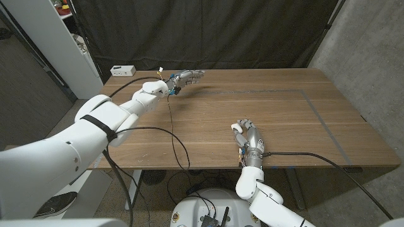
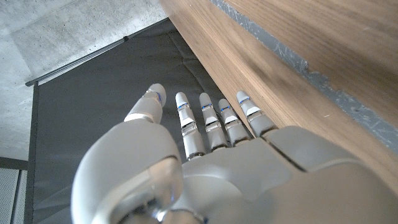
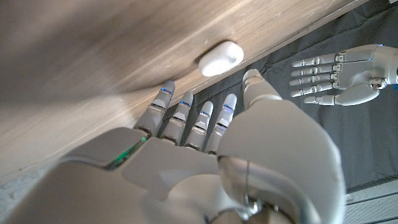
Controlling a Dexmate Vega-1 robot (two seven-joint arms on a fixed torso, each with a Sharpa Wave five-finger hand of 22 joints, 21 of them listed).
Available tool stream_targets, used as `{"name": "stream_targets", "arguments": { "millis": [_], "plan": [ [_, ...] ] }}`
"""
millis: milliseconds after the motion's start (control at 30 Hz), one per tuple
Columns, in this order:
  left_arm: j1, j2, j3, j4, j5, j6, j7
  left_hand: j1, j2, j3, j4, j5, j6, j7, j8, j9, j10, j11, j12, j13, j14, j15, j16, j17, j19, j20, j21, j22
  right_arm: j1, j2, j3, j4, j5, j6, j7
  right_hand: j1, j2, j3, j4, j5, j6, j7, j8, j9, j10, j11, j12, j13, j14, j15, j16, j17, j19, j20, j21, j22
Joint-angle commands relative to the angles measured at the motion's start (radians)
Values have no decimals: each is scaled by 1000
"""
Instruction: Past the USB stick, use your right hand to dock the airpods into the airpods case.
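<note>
A small white rounded case (image 3: 221, 57), which looks like the airpods case, lies on the wooden table (image 1: 284, 113) just beyond the fingertips of my right hand (image 3: 205, 149). In the head view the same white case (image 1: 237, 128) sits against the left side of my right hand (image 1: 248, 137), near the table's front edge. That hand's fingers are stretched out and apart, holding nothing. My left hand (image 1: 186, 77) hovers over the far left part of the table with its fingers straight and spread, empty. It also appears at the top right of the right wrist view.
A grey tape line (image 1: 315, 113) marks a rectangle on the table's right half. Black cables (image 1: 173, 135) run across the left part of the table. A white box (image 1: 122, 70) stands on the far left corner, beside a white shelf (image 1: 44, 38). A dark curtain (image 1: 221, 31) hangs behind.
</note>
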Motion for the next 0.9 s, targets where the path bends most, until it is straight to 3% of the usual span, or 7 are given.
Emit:
{"name": "stream_targets", "arguments": {
  "millis": [33, 267, 467, 767, 900],
  "plan": [
    [45, 20, -50, -10, -38, -134, -68, 1, 1, -3, 2, 2, -1, -7, 1, 1, 4, -4, 5, 2, 6, -43, 4, 3, 1, 6, 5, 4, 22, -69, 47, -62, 33, 60, 106, 4, -20, 3, -9, 9, -92, -4, -7, -4, -29, 0, -11, -1, -25, -161, -20, -12, 7, -23, -3, 1],
    [77, 36, -83, -29, -59, -215, -114, 0, 1, -3, 2, 2, -9, -5, -1, 1, 8, -5, 6, 1, 10, -44, 4, 3, 2, 6, 5, 4, 29, -122, 121, -119, 120, 117, 210, -4, -20, -7, -2, 6, -155, 9, -7, -12, -56, 10, -19, -9, -36, -154, -24, -22, 15, -14, -3, 2],
    [109, 52, -99, -75, -74, -248, -143, 0, 1, -3, 2, 2, -10, -5, -1, 1, 8, -2, 5, 1, 10, -44, 3, 3, 2, 7, 5, 4, 40, -129, 204, -108, 247, 223, 283, -11, -18, -14, 4, 4, -178, 17, -4, -16, -64, 24, -20, -16, -38, -141, -24, -28, 24, -13, -1, 2],
    [185, 99, -108, -235, -84, -212, -110, -1, 2, -2, 2, 2, -7, -7, 1, 1, 9, -2, 5, 0, 14, -44, 3, 3, 2, 7, 5, 4, 72, -130, 302, -61, 416, 344, 377, -22, -11, -21, 11, 0, -193, 36, 2, -22, -71, 59, -19, -25, -42, -119, -26, -37, 27, -14, -2, 3],
    [210, 118, -106, -298, -83, -182, -88, -1, 2, -2, 2, 2, -7, -3, 1, 0, 9, -1, 5, 0, 14, -44, 3, 3, 2, 7, 5, 4, 99, -131, 333, -39, 491, 350, 422, -32, -2, -26, 16, -4, -173, 49, 15, -26, -93, 75, -24, -33, -63, -106, -34, -44, 24, -11, -4, 3]
  ]
}}
